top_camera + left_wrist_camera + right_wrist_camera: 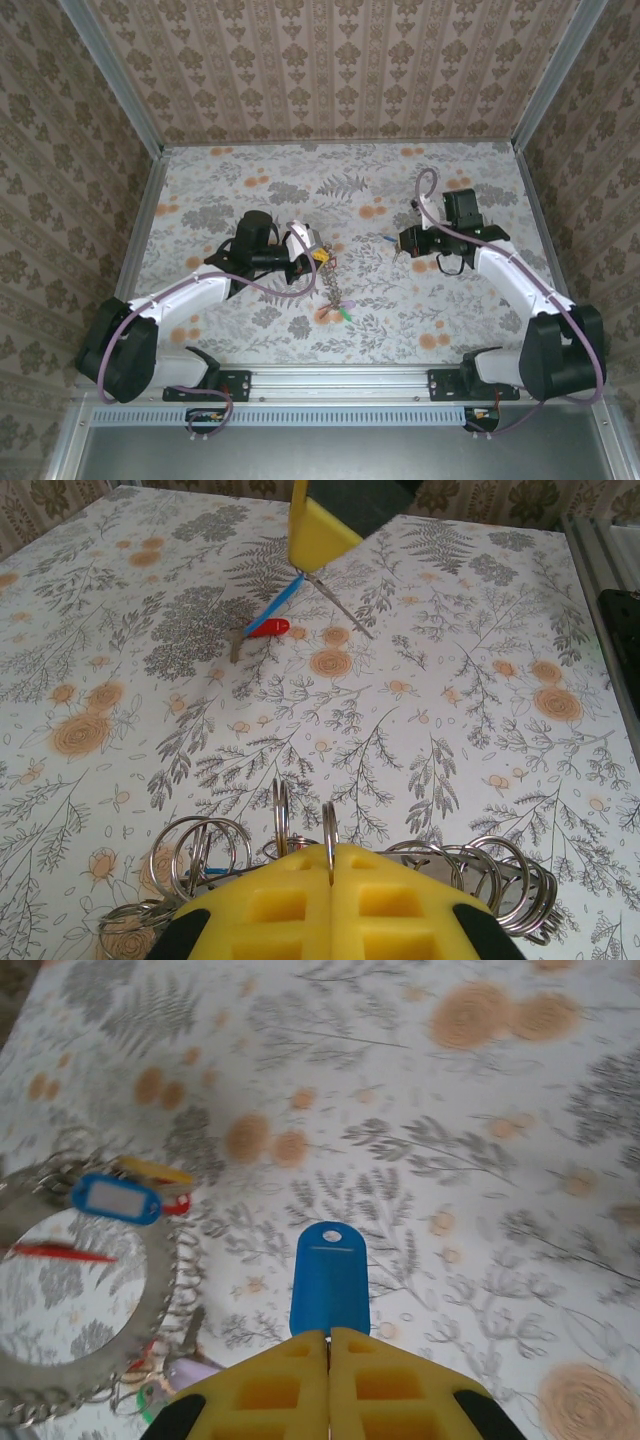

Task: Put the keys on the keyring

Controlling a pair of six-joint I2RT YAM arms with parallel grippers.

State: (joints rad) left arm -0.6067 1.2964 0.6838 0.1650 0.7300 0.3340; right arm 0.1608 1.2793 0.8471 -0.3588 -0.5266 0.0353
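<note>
The left fingers (270, 905) are clamped shut on the thin wire of the keyring (165, 1280), whose loop of keys hangs toward the counter (200, 180), left of centre. The right fingers (270, 1390) pinch the blue-tagged key (330, 1270) by its tag, near mid-counter. The tag's long axis runs straight out from them, hole end leading. The red-tagged key (268, 628) lies flat on the counter. I'd hold the loop steady and bring the blue key in slowly, lined up with the wire.
</note>
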